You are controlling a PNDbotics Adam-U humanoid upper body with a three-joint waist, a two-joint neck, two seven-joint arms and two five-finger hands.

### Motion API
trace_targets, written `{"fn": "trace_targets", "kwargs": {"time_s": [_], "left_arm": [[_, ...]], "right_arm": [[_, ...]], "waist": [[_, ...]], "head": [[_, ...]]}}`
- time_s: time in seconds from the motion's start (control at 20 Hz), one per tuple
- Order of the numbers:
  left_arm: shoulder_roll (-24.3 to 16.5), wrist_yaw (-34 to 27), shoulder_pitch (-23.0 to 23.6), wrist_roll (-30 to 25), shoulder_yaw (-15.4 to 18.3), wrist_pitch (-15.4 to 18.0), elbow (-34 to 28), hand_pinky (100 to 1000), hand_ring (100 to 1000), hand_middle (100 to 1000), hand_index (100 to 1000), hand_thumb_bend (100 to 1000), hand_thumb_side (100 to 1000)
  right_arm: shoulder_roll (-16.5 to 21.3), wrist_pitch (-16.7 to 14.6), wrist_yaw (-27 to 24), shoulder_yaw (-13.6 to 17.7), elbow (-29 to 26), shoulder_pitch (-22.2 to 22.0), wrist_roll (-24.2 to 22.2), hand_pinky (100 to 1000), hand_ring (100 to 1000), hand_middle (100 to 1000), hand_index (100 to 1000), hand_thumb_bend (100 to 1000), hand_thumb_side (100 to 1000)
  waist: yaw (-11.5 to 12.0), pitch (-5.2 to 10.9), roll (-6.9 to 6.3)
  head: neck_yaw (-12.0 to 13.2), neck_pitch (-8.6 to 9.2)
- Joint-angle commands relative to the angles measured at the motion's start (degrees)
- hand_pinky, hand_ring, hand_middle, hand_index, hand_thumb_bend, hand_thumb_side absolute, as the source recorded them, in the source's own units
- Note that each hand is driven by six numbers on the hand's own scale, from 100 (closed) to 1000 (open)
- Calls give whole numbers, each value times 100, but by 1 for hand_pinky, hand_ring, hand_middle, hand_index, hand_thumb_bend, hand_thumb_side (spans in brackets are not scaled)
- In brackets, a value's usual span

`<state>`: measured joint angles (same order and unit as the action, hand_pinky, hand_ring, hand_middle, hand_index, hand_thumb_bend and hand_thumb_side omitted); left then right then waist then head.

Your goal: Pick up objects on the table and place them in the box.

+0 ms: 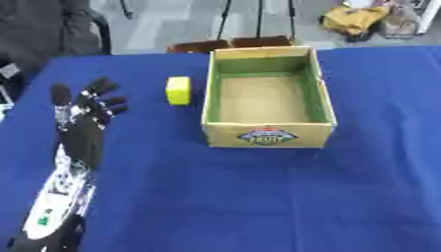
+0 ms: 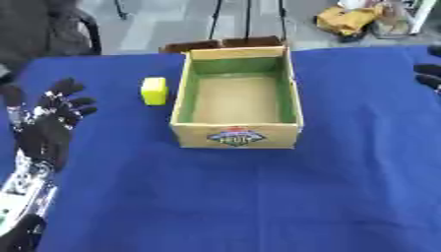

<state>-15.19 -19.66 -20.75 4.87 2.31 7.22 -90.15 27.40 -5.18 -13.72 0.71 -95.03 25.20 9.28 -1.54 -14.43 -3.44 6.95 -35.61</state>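
Observation:
A small yellow block (image 1: 178, 90) lies on the blue tablecloth just left of the wooden box (image 1: 268, 134). The box is open at the top, with green inner walls and a fruit label on its front; nothing shows inside it. My left hand (image 1: 84, 115) hovers over the cloth to the left of the block, fingers spread and holding nothing, a clear gap between it and the block. Of my right hand (image 2: 430, 71) only dark fingertips show at the right edge of the right eye view, well right of the box.
The blue table (image 1: 241, 197) stretches wide in front of the box. Brown chair backs (image 1: 231, 44) stand right behind the table's far edge. A dark seated shape (image 1: 43, 29) is at the far left corner, and yellow bags (image 1: 353, 19) lie on the floor beyond.

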Motion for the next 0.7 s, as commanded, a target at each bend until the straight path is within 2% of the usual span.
{"fn": "trace_targets", "kwargs": {"time_s": [0.05, 0.55, 0.7], "left_arm": [[-127, 5, -50, 12, 8, -4, -109, 718, 686, 742, 842, 920, 917], [-153, 21, -72, 1, 1, -17, -109, 718, 685, 742, 841, 913, 887], [-244, 79, -136, -24, -11, -46, -104, 718, 686, 742, 840, 889, 834]], "right_arm": [[101, -7, -29, 57, -69, 57, 6, 806, 766, 810, 908, 300, 841], [105, -4, -28, 51, -67, 62, 0, 806, 766, 810, 908, 300, 841], [107, -2, -28, 45, -66, 62, -4, 806, 766, 810, 908, 300, 841]], "waist": [[8, 115, 16], [-19, 111, 12], [-25, 118, 4]], "head": [[8, 78], [5, 78], [0, 81]]}}
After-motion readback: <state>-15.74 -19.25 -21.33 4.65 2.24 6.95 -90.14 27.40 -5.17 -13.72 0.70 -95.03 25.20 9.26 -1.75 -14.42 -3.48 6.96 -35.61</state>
